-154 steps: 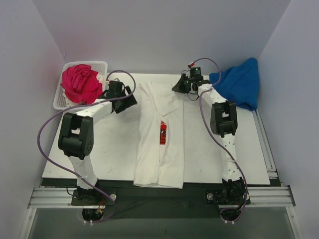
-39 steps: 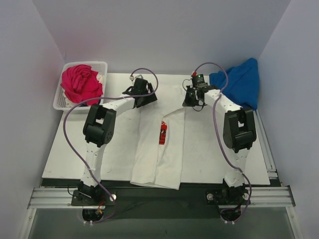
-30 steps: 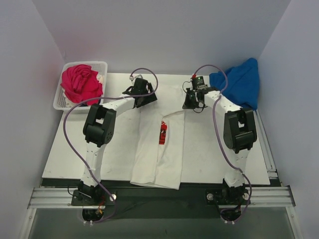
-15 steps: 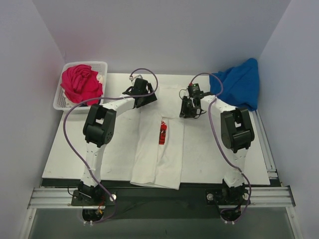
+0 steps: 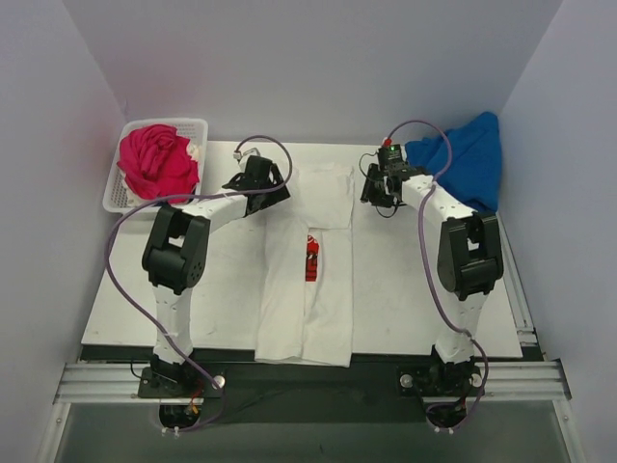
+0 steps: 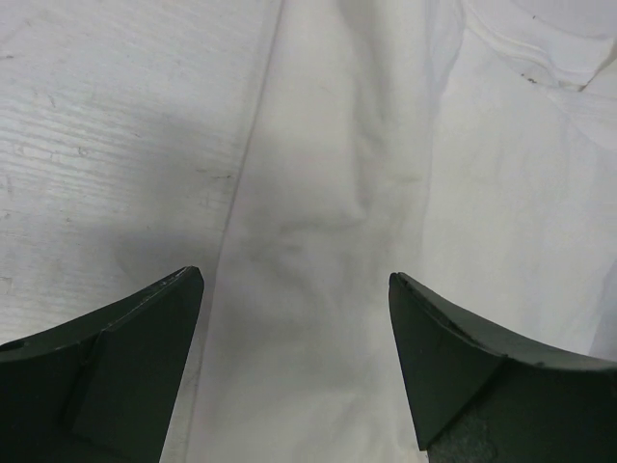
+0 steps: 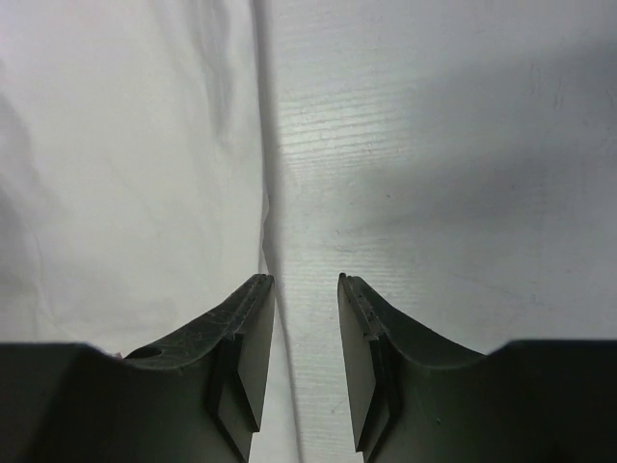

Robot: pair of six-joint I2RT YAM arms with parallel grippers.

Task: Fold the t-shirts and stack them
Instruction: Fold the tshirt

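Where the white table (image 5: 415, 289) fills most of the top view, the white t-shirt (image 5: 308, 309) lies down its middle as a long strip with its sides folded in, reaching from the far edge to the near edge, where its hem hangs slightly over. The left arm (image 5: 174, 260) rises from its base to a raised elbow, and its forearm then stretches away and to the right, to the strip's far left side. The right arm (image 5: 469, 256) mirrors it, elbow up, forearm running away and to the left, to the strip's far right side. The blue t-shirt (image 5: 468, 164) is heaped at the far right corner of the table, against the wall. A white lattice basket (image 5: 118, 201) stands at the far left corner, with the magenta t-shirt (image 5: 154, 162) bundled inside. The left gripper (image 6: 294, 289) points down over the shirt's left fold, its fingers spread wide and nothing between them. The right gripper (image 7: 304, 282) hangs over the shirt's right edge, its fingers parted by a narrow gap and clamped on nothing, though whether the tips brush the cloth cannot be told from the wrist view. A small red print (image 5: 310, 258) shows in the seam where the folded sides meet.
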